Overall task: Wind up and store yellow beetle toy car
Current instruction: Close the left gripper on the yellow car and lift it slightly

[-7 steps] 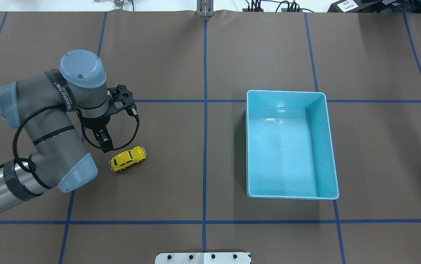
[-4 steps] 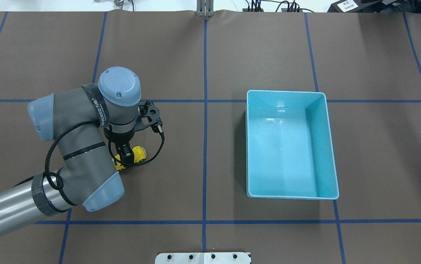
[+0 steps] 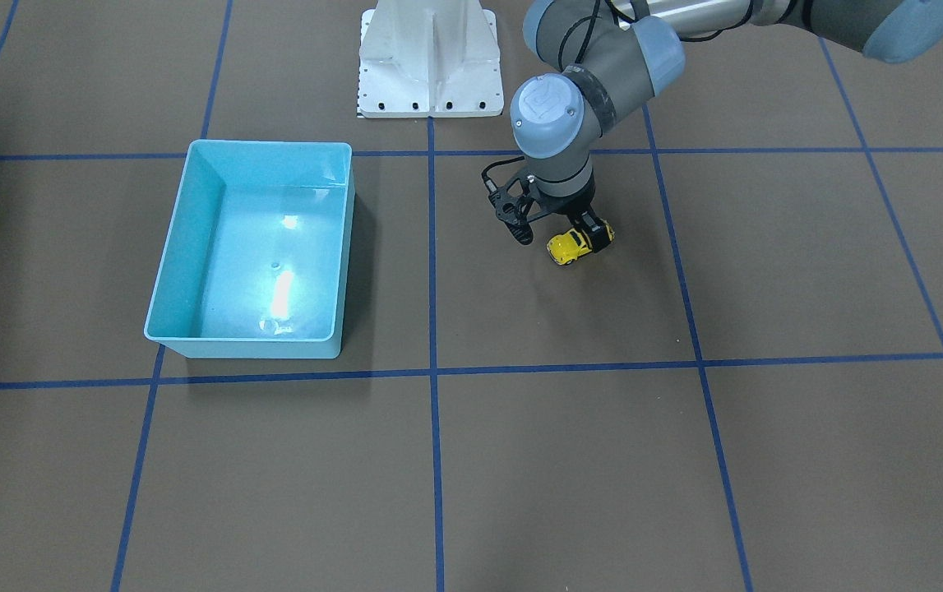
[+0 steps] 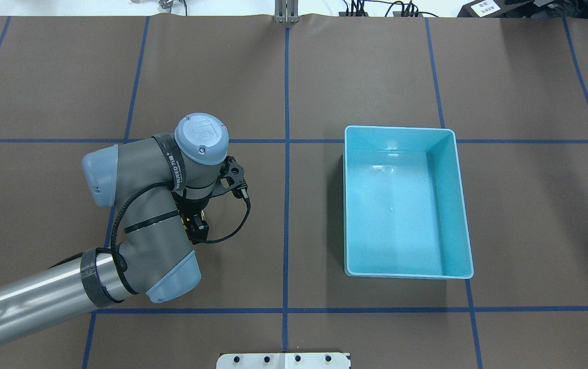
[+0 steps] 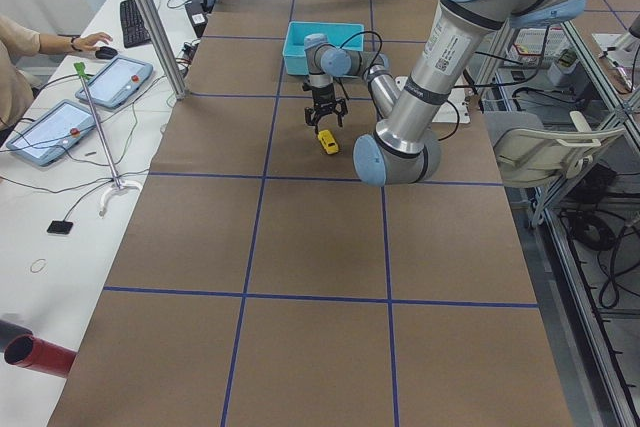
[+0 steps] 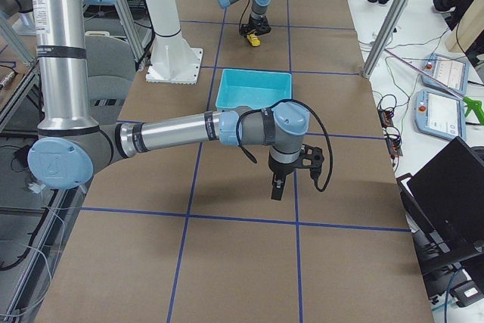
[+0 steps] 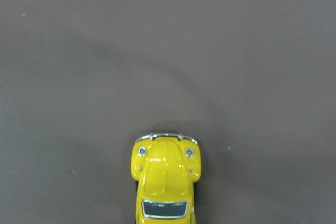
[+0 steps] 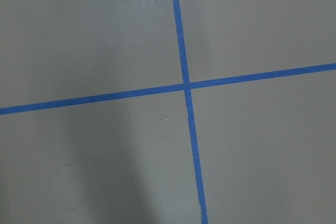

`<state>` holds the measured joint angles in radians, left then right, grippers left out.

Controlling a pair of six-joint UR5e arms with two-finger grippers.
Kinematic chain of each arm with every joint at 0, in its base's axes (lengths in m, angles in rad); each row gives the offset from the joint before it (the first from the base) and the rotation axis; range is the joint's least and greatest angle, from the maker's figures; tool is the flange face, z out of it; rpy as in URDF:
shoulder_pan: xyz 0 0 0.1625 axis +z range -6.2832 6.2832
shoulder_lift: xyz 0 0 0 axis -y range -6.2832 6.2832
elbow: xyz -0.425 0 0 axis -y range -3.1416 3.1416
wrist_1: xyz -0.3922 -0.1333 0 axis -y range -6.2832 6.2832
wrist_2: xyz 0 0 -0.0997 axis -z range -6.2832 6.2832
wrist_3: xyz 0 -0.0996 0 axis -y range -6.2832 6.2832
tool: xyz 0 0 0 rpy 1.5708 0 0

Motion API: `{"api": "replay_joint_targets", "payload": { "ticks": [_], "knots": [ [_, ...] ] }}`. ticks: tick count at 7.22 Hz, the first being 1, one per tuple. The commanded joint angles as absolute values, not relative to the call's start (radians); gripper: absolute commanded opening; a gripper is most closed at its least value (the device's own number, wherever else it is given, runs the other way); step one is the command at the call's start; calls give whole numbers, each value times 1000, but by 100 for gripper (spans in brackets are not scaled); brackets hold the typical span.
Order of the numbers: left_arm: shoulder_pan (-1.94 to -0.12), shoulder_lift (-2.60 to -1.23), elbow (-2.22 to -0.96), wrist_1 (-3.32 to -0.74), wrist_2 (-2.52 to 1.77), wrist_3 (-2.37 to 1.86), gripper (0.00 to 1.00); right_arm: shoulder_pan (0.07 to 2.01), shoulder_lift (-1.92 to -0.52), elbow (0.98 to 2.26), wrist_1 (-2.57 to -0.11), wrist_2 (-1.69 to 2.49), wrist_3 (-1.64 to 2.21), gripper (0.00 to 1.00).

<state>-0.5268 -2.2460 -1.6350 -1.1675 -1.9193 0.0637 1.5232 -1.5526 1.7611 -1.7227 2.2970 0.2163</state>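
The yellow beetle toy car (image 3: 571, 247) stands on the brown table mat, left of the light blue bin (image 3: 183, 247). My left gripper (image 3: 591, 233) is low over the car, its fingers still above it, and looks open. In the overhead view my left arm hides nearly all of the car below the gripper (image 4: 197, 226). The left wrist view shows the car's hood (image 7: 164, 174) at the bottom edge. My right gripper (image 6: 277, 189) shows only in the exterior right view, over bare mat, and I cannot tell whether it is open or shut.
The bin (image 4: 450, 205) is empty and sits right of the table's centre line. Blue tape lines (image 8: 185, 85) cross the mat in a grid. The robot's white base plate (image 3: 428, 57) is at the table's near edge. Operator tablets (image 5: 115, 82) lie beside the table.
My left arm has swung to the right and forward, from beside the car to right over it. The car itself has stayed in place and is now covered in the overhead view.
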Motion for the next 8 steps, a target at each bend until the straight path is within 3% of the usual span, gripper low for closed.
{"api": "replay_joint_targets", "payload": {
  "ticks": [1,7,8],
  "knots": [
    [-525,-2252,-1602,-1202,-1919,72,100,1523,-1557,1764,-1723,2306,216,100],
    [-525,-2260,-1555,-1262,-1921,132,97,1525,-1560,1781,-1724,2306,216,100],
    [-525,-2260,-1557,-1262,-1921,130,62,1523,-1562,1781,-1724,2306,216,100]
  ]
}}
